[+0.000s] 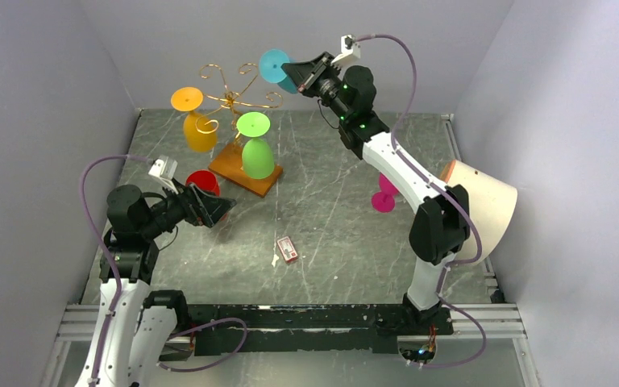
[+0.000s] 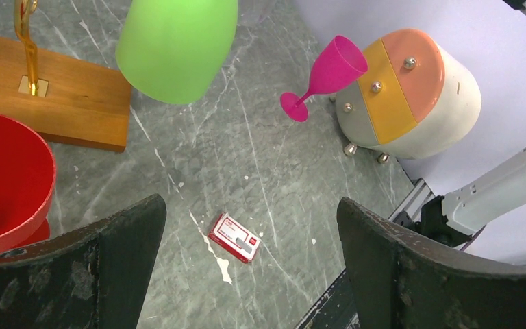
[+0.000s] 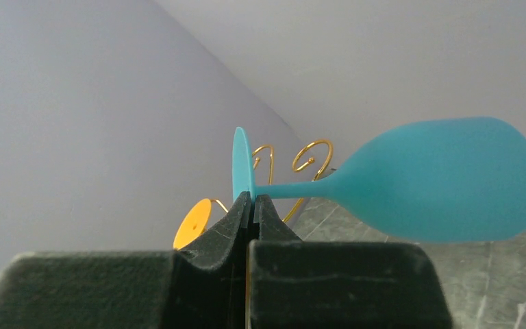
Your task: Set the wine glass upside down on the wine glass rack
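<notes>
By the table's (image 1: 330, 218) left edge the left gripper (image 1: 219, 211) is gaping beside a red glass (image 1: 202, 182). Toward the far-left corner the rack (image 1: 230, 161) is carrying an orange glass (image 1: 200, 133) and a green glass (image 1: 257, 157). Beside its top the right gripper (image 1: 294, 74) is pinching the teal glass (image 1: 274, 64) by the rim of its foot, aloft.

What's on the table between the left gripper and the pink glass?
Just a small red-and-white box, a little off to one side. The left wrist view shows it.
</notes>
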`<action>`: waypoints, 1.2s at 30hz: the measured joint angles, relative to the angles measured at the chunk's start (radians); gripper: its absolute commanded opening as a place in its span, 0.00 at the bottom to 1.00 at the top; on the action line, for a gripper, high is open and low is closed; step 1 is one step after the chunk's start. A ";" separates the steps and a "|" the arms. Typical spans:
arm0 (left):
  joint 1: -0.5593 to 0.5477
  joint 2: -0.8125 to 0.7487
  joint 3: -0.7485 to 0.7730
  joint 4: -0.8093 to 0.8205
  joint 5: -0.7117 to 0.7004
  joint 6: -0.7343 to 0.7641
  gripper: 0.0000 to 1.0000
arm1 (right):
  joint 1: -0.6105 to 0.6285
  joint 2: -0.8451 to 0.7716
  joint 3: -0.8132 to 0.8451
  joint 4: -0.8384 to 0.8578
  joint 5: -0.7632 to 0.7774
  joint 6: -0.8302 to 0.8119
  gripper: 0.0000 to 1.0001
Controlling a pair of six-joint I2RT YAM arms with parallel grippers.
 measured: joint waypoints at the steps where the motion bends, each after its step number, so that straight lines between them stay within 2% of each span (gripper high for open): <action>1: -0.003 -0.003 0.000 0.000 -0.003 0.001 0.98 | 0.000 0.018 0.017 -0.003 -0.012 0.012 0.00; 9: -0.018 -0.010 0.000 -0.004 -0.014 0.007 0.98 | 0.005 0.090 0.055 -0.047 -0.076 0.082 0.00; 36: -0.020 -0.020 0.000 -0.045 -0.095 0.027 0.98 | 0.021 0.092 0.030 -0.079 -0.191 0.107 0.00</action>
